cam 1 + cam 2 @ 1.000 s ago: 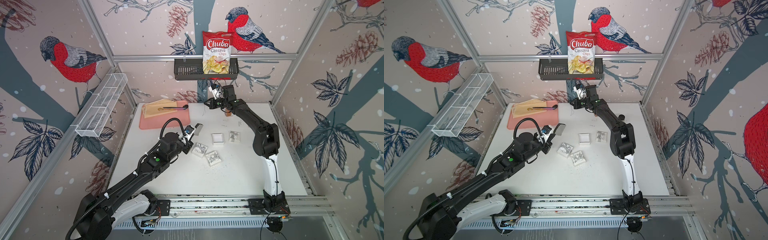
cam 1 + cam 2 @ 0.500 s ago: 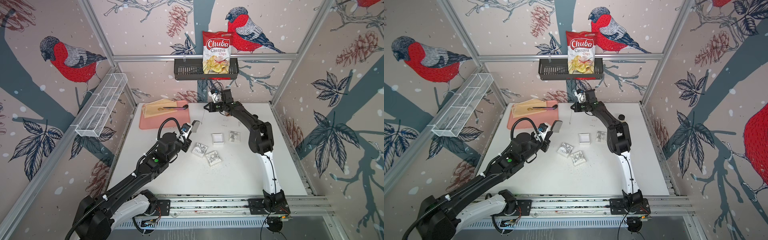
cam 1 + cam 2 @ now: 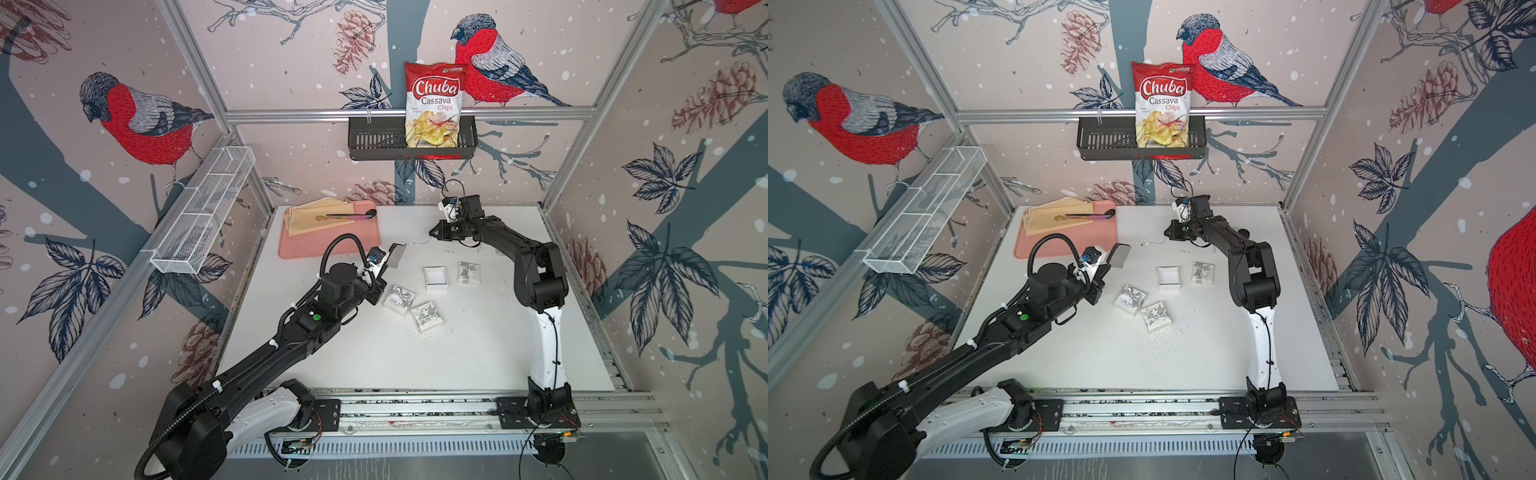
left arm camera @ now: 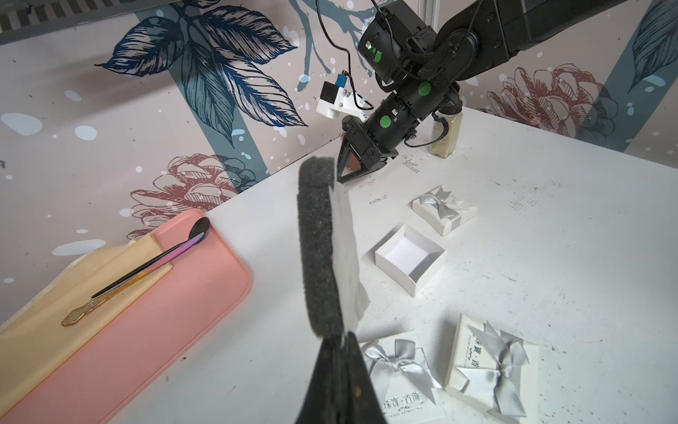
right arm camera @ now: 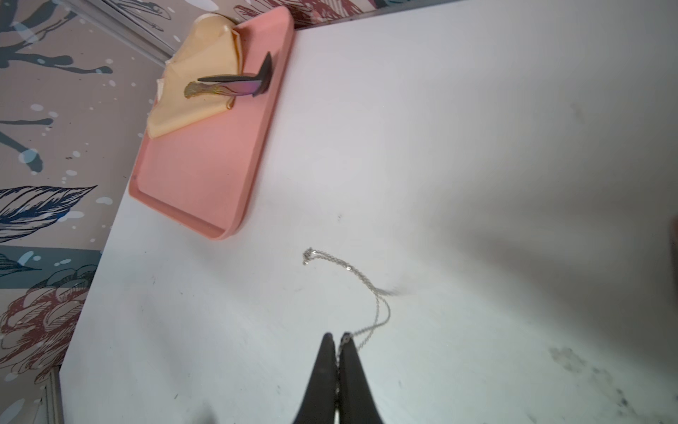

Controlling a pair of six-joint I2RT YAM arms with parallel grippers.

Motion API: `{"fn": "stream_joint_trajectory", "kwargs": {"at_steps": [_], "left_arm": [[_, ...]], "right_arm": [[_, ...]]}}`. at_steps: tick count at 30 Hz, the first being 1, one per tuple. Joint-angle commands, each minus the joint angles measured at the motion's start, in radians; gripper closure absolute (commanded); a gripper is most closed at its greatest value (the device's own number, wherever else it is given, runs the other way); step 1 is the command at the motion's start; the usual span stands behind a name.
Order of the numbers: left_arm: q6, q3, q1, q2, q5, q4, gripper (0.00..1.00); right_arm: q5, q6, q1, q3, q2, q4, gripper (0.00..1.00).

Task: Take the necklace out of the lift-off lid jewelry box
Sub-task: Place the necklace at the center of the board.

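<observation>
The small open white cardboard box in the middle of the white counter sits empty, so removal looks done. The left fingers pinch a black foam pad, and nearer the far edge the right fingers clamp the thin silver chain necklace, its tail apparently on the counter, with only release left. Two closed silver-bowed white boxes nearer the front and the pink plastic tray in the far-left corner stand clear.

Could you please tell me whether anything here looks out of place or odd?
Yes. The left pincer holds a dark foam pad up in the air, away from the open box. The necklace trails loose from the shut right pincer, apparently onto the table. Small specks are scattered by the bow-topped boxes.
</observation>
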Motion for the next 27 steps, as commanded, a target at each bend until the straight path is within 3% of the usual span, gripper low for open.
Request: {"fn": "stream_joint_trajectory", "kwargs": {"at_steps": [1,18,21,27], "left_arm": [[-0.007,0.011,0.002,0.011,0.02,0.056,1.0],[-0.001,0.038,0.002,0.085,0.066,0.059,1.0],[-0.001,0.049,0.002,0.1,0.079,0.058,1.0],[-0.018,0.058,0.002,0.141,0.094,0.089,1.0]], "right_arm": [[0.07,-0.005,-0.016,-0.042,-0.025,0.022,0.93],[0.355,-0.017,-0.037,-0.127,-0.045,-0.086,0.86],[0.386,-0.017,-0.039,-0.139,-0.059,-0.092,0.81],[0.378,-0.037,-0.03,-0.186,-0.135,-0.077,0.59]]}}
